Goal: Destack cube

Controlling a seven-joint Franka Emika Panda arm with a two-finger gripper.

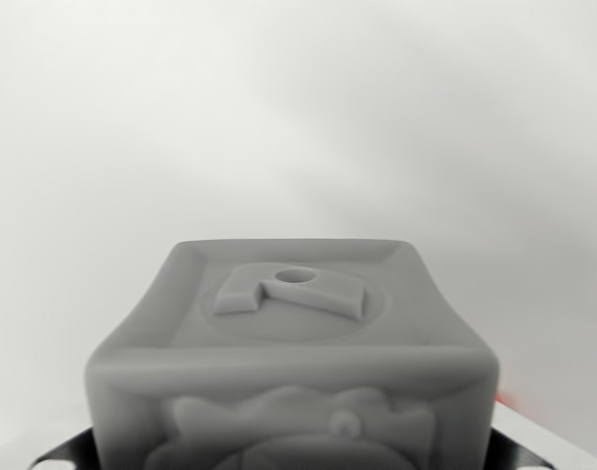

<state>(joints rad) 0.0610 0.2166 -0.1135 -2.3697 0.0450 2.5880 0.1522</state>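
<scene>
Grey cube [291, 357] fills the lower centre of the wrist view, between the claw's fingers. Top face carries a raised letter and a small hole. Background is plain, blurred white. Claw state: cannot tell; fingers are only partly visible.
</scene>
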